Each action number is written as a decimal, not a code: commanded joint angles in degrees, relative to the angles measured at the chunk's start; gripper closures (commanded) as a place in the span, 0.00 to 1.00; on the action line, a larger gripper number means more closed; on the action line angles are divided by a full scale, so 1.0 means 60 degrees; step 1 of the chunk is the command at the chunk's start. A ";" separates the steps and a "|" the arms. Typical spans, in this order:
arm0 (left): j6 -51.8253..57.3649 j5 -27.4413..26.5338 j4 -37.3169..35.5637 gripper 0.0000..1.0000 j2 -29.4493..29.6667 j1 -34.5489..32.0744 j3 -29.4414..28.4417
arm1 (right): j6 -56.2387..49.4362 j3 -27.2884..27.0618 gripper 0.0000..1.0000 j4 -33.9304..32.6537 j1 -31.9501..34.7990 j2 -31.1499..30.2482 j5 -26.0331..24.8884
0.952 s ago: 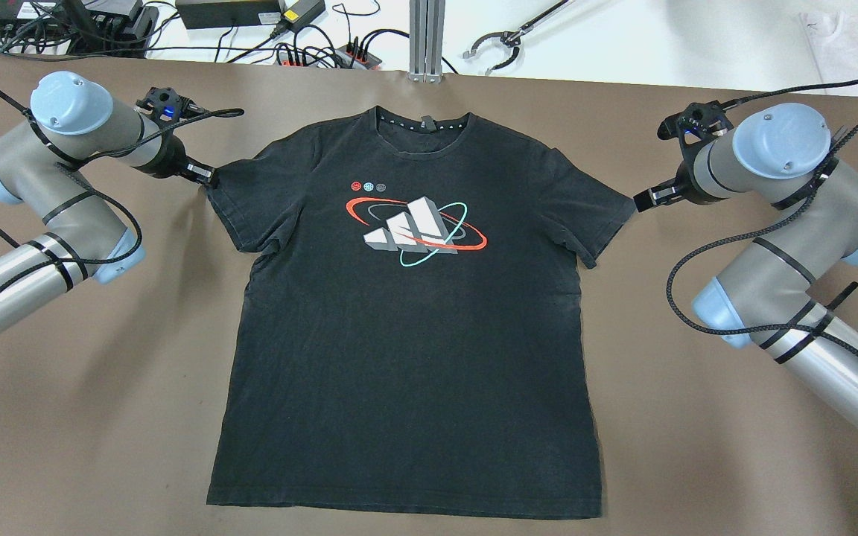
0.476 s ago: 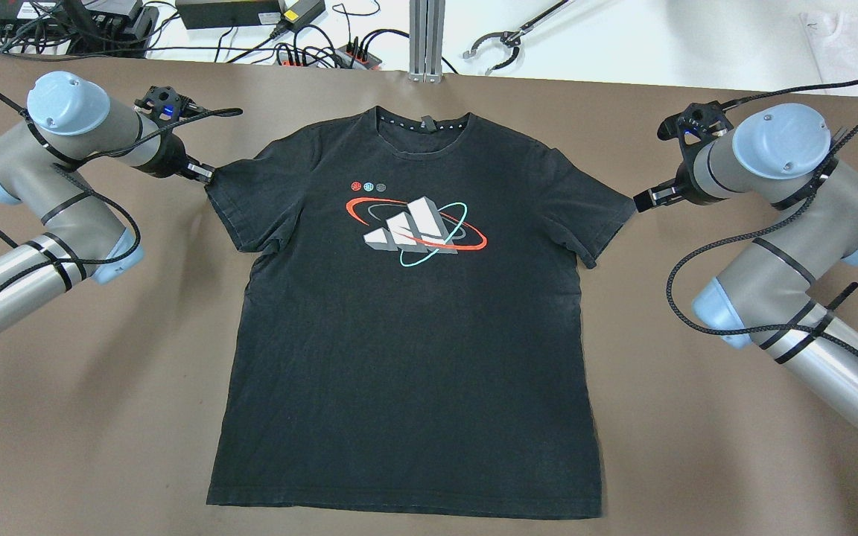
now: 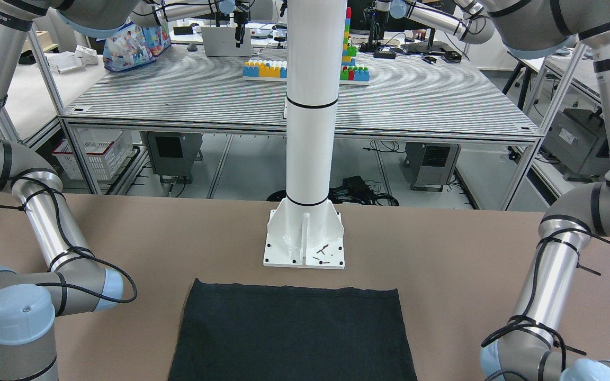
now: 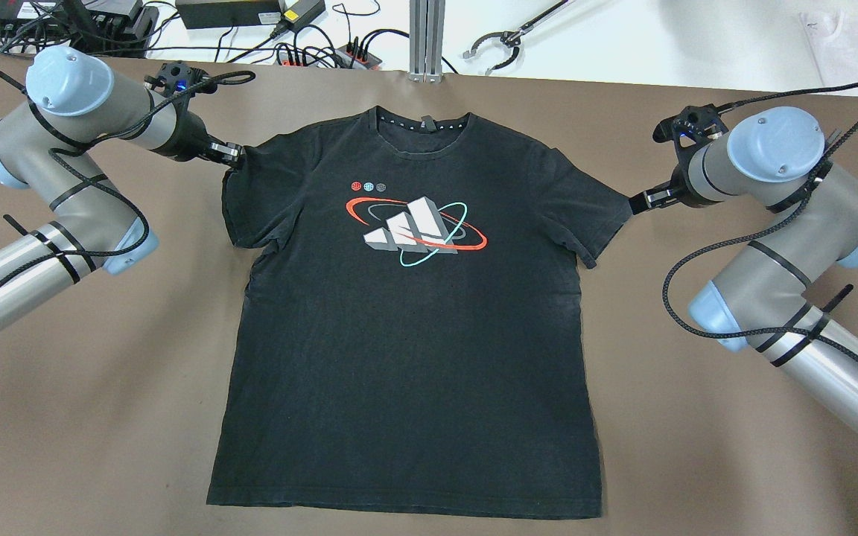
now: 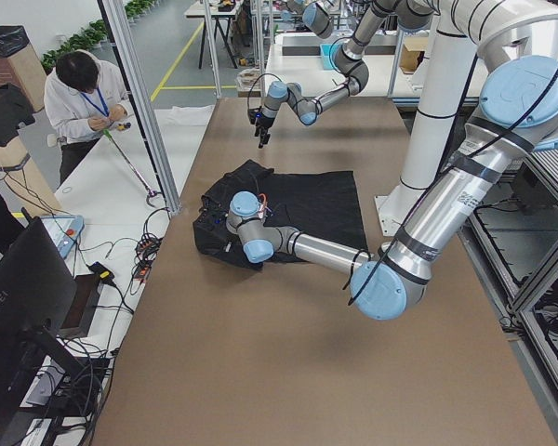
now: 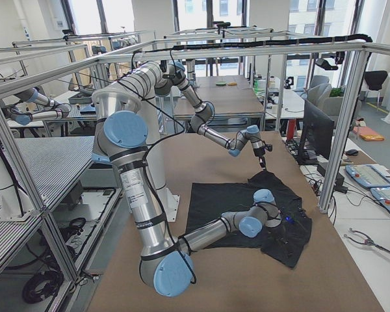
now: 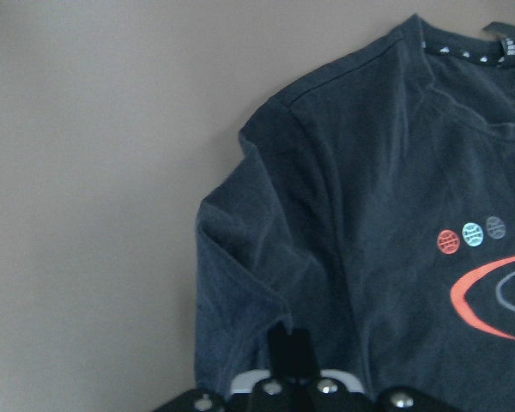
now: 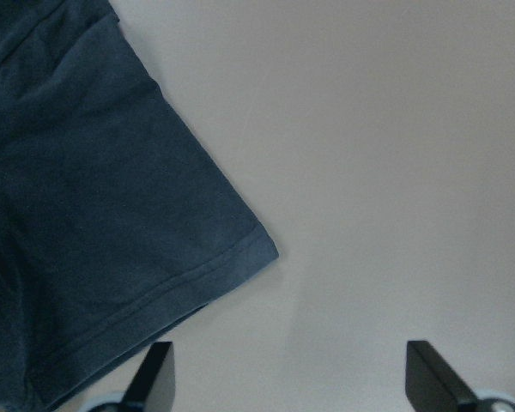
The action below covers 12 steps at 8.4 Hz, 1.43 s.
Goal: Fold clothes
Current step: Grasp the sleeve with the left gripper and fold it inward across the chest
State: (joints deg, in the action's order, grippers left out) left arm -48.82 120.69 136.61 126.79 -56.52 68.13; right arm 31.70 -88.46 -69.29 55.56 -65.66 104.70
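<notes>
The black T-shirt lies flat, face up, in the middle of the brown table. Its straight hem is the part nearest the robot, and in the front-facing view that hem ends just short of the base plate of the white pillar. Further up the chest sits a print of white blocks ringed in red and teal, with three small dots above it.

At sleeve level both arms reach in from the sides. The left gripper is clenched on the upper edge of the left sleeve. There the cloth is bunched and drawn in toward the body, and the wrist view shows creases running from the pinch. The right gripper is released. Its fingers stand wide apart over the bare table at the outer corner of the right sleeve, which lies smooth and spread out. I cannot tell whether one finger touches the cuff.

Beyond the sleeves the collar points away from the robot. Past the table's far edge a white surface carries cables and a grabber tool. In the exterior left view a person stands beside it.
</notes>
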 commanded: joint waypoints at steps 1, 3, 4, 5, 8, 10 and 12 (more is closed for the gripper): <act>-0.1629 -0.0817 -0.0254 1.00 0.0677 0.0713 0.0203 | 0.0151 -0.0023 0.05 0.0006 -0.0046 -0.0014 0.0011; -0.2451 -0.1990 -0.1550 1.00 0.1860 0.1608 0.0173 | 0.0268 -0.0052 0.05 0.0006 -0.0075 -0.0014 0.0011; -0.2730 -0.2662 -0.1920 1.00 0.2085 0.2206 0.0057 | 0.0269 -0.0052 0.05 0.0006 -0.0075 -0.0029 0.0011; -0.2791 -0.3307 -0.1924 1.00 0.2203 0.2531 -0.0147 | 0.0269 -0.0038 0.05 0.0006 -0.0090 -0.0029 -0.0003; -0.2747 -0.3651 -0.1865 1.00 0.2465 0.2725 -0.0705 | 0.0254 0.0036 0.05 -0.0009 -0.0207 0.0000 -0.0018; -0.2776 -0.3621 -0.1836 0.49 0.2555 0.2725 -0.0720 | 0.0182 0.0079 0.05 -0.0023 -0.0222 0.0015 -0.0018; -0.2777 -0.3636 -0.1690 0.00 0.2628 0.2725 -0.0603 | 0.0224 0.0531 0.05 0.0339 -0.0237 0.0044 -0.0062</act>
State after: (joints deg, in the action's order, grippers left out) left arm -65.33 98.92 125.84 142.06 -40.19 64.09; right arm 32.83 -87.50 -69.29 54.17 -65.59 104.54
